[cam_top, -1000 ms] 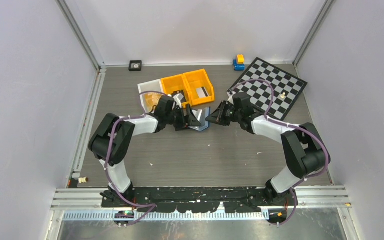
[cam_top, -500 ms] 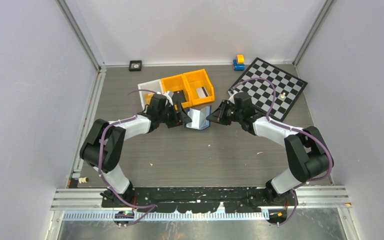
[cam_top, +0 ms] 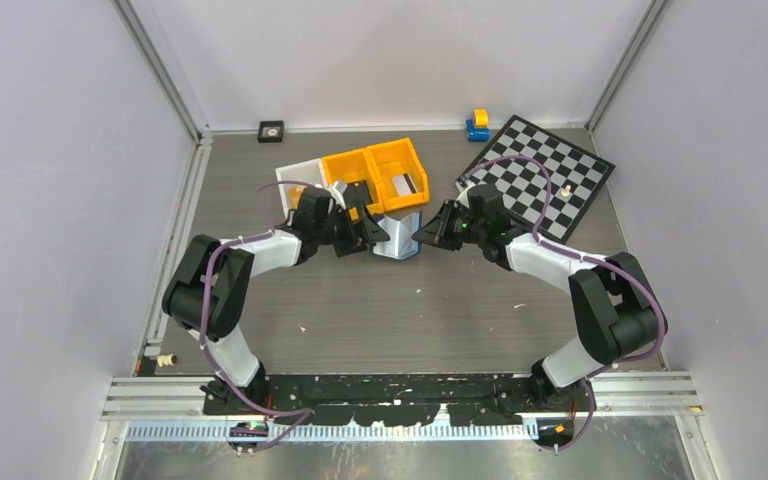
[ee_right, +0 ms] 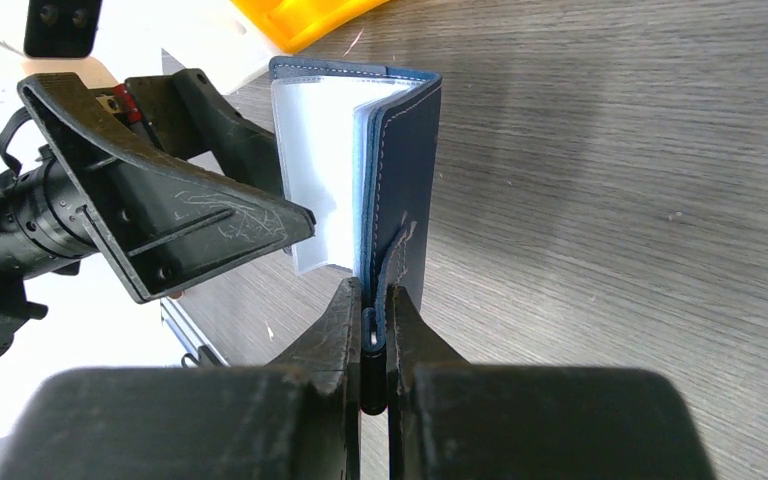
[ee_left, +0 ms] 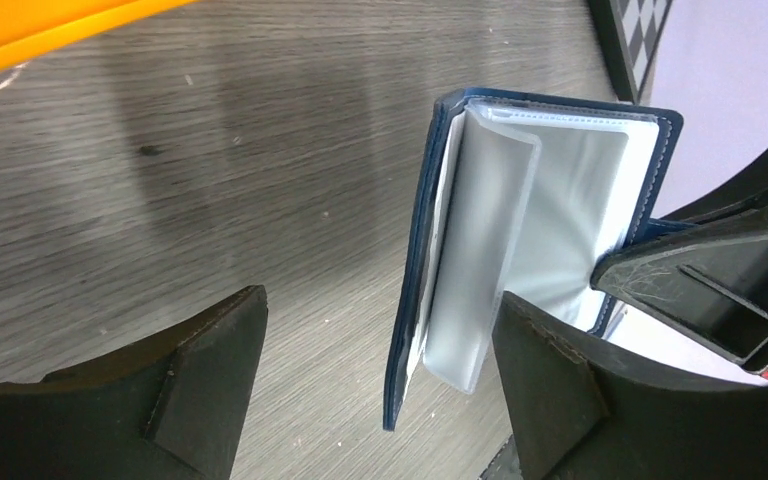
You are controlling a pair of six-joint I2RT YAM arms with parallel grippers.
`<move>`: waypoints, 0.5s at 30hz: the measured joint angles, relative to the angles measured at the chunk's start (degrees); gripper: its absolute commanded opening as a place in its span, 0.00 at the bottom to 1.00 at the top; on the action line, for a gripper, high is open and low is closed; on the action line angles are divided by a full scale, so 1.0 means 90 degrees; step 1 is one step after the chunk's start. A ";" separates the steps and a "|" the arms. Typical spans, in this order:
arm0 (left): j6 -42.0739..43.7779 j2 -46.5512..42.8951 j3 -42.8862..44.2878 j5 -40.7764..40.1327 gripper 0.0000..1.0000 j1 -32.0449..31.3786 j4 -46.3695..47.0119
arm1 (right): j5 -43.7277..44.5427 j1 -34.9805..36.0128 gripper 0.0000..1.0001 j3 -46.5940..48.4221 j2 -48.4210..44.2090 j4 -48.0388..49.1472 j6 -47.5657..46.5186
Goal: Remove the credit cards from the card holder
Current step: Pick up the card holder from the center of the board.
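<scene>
Overhead: card holder (cam_top: 397,236) is held open above the counter (cam_top: 400,310), just before the orange bins (cam_top: 375,172); a second earlier the left gripper (cam_top: 364,236) covered it. Left wrist: jaws apart, empty, flanking light, slick, floppy sleeves (ee_left: 520,230); pinch a card's exposed edge. Right wrist: right gripper (ee_right: 373,318) clamped on the holder's cover.

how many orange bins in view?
2 orange plastic bins, side by side in the far middle of the top view: one on the left, the other on the right, just behind the navy-blue folding card holder. None seems hidden.
</scene>
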 measured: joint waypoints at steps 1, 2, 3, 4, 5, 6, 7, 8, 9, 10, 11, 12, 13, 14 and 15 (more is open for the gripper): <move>-0.0024 0.0044 0.0000 0.0090 0.86 0.0000 0.0083 | -0.0017 0.0000 0.00 0.0000 0.0000 0.0002 0.0000; -0.0036 0.0090 0.0000 0.0168 0.88 -0.0005 0.0153 | -0.0029 0.0002 0.00 0.0000 0.0002 0.0007 0.0002; -0.0044 0.0121 0.0000 0.0216 0.90 -0.0015 0.0189 | -0.0041 0.0007 0.00 0.0000 0.0002 0.0015 0.0002; -0.0044 0.0160 0.0000 0.0267 0.91 -0.0049 0.0216 | -0.0049 0.0017 0.00 0.0000 0.0002 0.0022 0.0000; -0.0022 0.0177 0.0000 0.0272 0.91 -0.0078 0.0216 | -0.0053 0.0034 0.00 0.0000 0.0007 0.0032 0.0000; 0.0005 0.0189 0.0005 0.0270 0.92 -0.0121 0.0202 | -0.0063 0.0053 0.00 0.0000 0.0010 0.0039 0.0000; 0.0036 0.0202 0.0022 0.0267 0.93 -0.0189 0.0163 | -0.0068 0.0085 0.01 0.0000 0.0010 0.0039 0.0000; 0.0078 0.0211 0.0039 0.0265 0.93 -0.0238 0.0143 | -0.0070 0.0104 0.01 0.0000 0.0010 0.0036 -0.0002; 0.0124 0.0219 0.0063 0.0262 0.92 -0.0294 0.0104 | -0.0070 0.0136 0.00 0.0000 0.0012 0.0036 -0.0005; 0.0155 0.0223 0.0090 0.0262 0.83 -0.0333 0.0075 | -0.0070 0.0153 0.01 0.0000 0.0012 0.0034 -0.0012; 0.0180 0.0228 0.0119 0.0257 0.71 -0.0372 0.0041 | -0.0070 0.0170 0.01 0.0000 0.0015 0.0029 -0.0027; 0.0199 0.0228 0.0143 0.0250 0.60 -0.0401 0.0000 | -0.0068 0.0187 0.00 0.0000 0.0015 0.0027 -0.0044; 0.0202 0.0228 0.0160 0.0226 0.49 -0.0410 -0.0039 | -0.0063 0.0204 0.00 0.0000 0.0015 0.0017 -0.0070; 0.0236 0.0228 0.0170 0.0194 0.41 -0.0410 -0.0063 | -0.0066 0.0206 0.00 0.0000 0.0015 0.0007 -0.0073; 0.0245 0.0233 0.0170 0.0168 0.34 -0.0379 -0.0078 | -0.0066 0.0209 0.00 0.0000 0.0015 -0.0002 -0.0080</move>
